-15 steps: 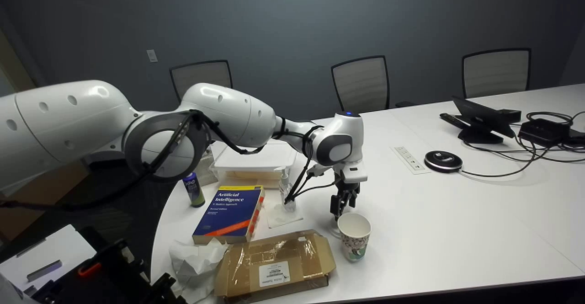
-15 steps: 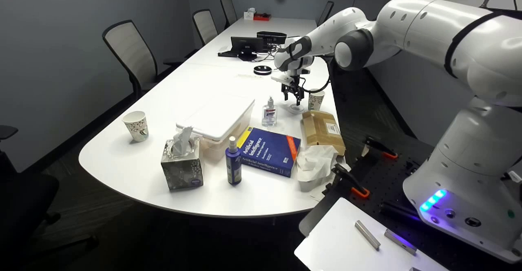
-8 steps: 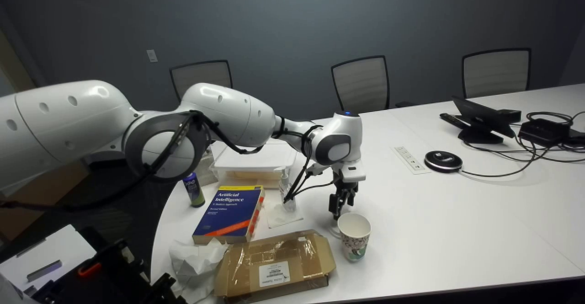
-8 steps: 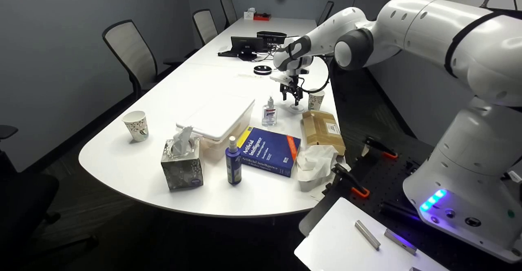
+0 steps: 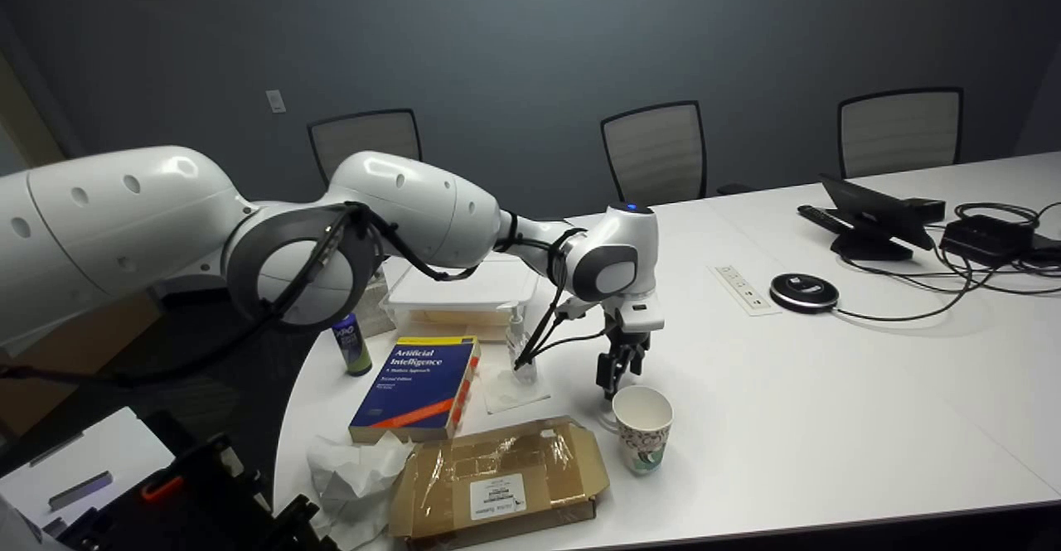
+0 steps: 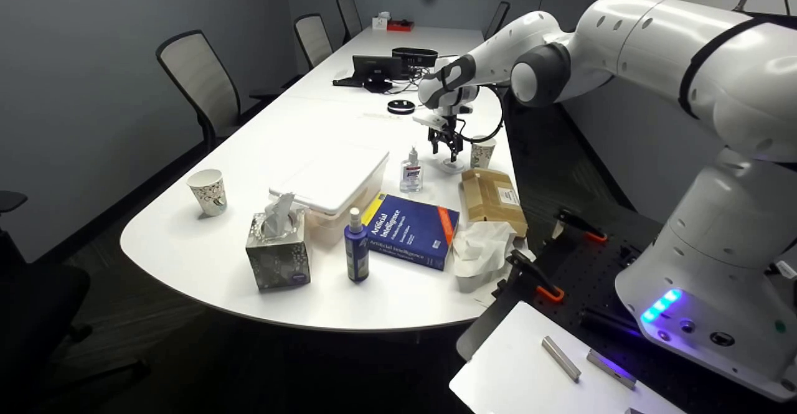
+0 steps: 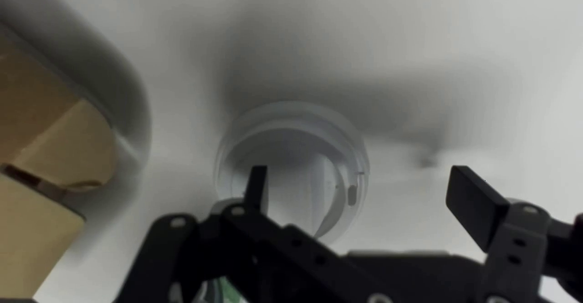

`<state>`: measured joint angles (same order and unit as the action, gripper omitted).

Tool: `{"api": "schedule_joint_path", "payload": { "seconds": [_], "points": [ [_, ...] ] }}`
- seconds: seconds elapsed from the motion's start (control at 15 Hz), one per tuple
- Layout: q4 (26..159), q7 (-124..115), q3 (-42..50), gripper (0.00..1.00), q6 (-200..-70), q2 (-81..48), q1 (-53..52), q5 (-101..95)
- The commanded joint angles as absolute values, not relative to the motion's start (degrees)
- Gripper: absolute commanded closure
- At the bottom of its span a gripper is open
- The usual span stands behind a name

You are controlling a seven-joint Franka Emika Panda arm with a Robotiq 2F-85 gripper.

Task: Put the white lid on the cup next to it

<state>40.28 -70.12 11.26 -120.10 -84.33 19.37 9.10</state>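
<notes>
Hovering, spread wide, above a flat, round white lid: the black two-fingered gripper

Nearest in an exterior view, a tan cardboard box lies on the white table, with crumpled white paper just beside it. Near the box's end a tapered pale paper cup, greyish swirls and a green patch on its side, stands upright with its mouth facing up. The lid lies flat on the table just beside this cup; whether the two touch, I cannot tell.

Over the lid hang the fingers, parted by a broad gap. In the wrist view one overlaps part of the lid and the other stands out past its rim; contact with the lid cannot be made out.

Farther back lies a blue book titled "Artificial Intelligence", with a clear pump bottle near it and, behind both, a white-covered see-through plastic box. Beyond these come a round black disc-shaped device, a dark slanted screen and, behind the table, pale mesh-backed chairs before a grey wall.
</notes>
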Motion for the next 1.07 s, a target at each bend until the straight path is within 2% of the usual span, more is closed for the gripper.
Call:
{"api": "schedule_joint_path", "payload": {
  "seconds": [0.0,0.2,0.27,0.33,0.8,1.0],
  "points": [
    [40.3,-71.0,10.5,0.0,-119.5,-84.4,20.0,7.9],
    [40.4,-71.0,10.5,0.0,-119.5,-84.5,20.3,7.9],
    [40.4,-71.0,10.5,0.19,-119.4,-84.6,20.3,7.9],
    [40.3,-71.0,10.5,0.28,-119.3,-84.6,20.3,7.9],
    [40.1,-71.3,10.9,0.81,-119.2,-84.7,20.2,7.5],
    [40.1,-71.4,11.0,0.99,-119.3,-84.6,20.2,7.4]
  ]
}}
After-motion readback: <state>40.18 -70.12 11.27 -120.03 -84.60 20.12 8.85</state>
